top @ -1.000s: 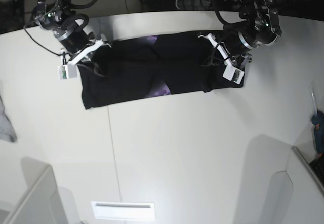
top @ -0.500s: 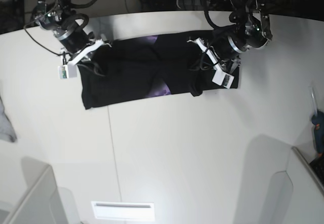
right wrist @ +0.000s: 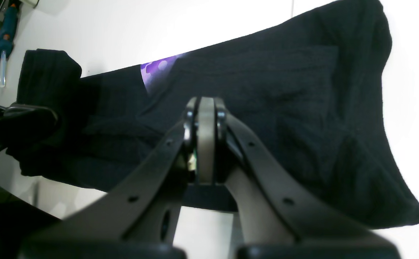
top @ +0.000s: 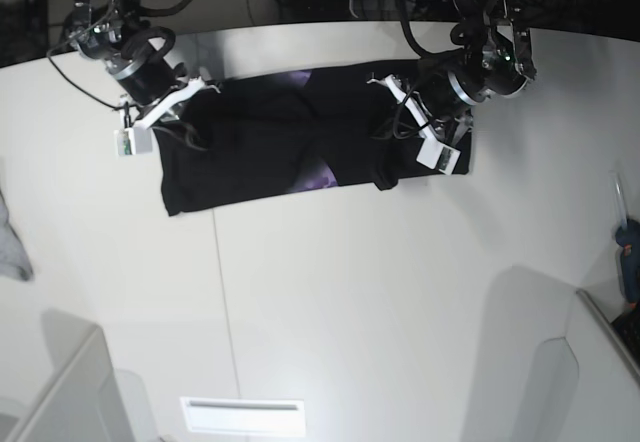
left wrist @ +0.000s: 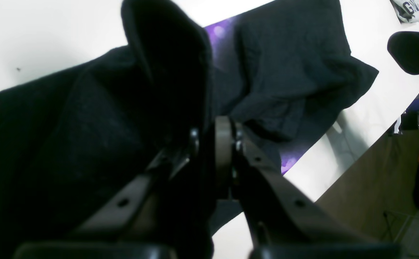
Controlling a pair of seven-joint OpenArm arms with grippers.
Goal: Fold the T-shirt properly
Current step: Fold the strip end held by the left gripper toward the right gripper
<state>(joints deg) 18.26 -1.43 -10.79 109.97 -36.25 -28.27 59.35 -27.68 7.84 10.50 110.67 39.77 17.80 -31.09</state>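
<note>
L gripper jaws clamped on T-shirt end to fold it inward; R gripper jaws shut, empty, hovering above opposite end.

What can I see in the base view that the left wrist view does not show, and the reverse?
Only the base view shows the whole white table, the right gripper at the far end of the T-shirt, and a blue-handled tool at the table's edge. Only the left wrist view shows the left gripper up close, pinching a raised fold of black cloth. Both show the black T-shirt with its purple print peeking out.
</note>
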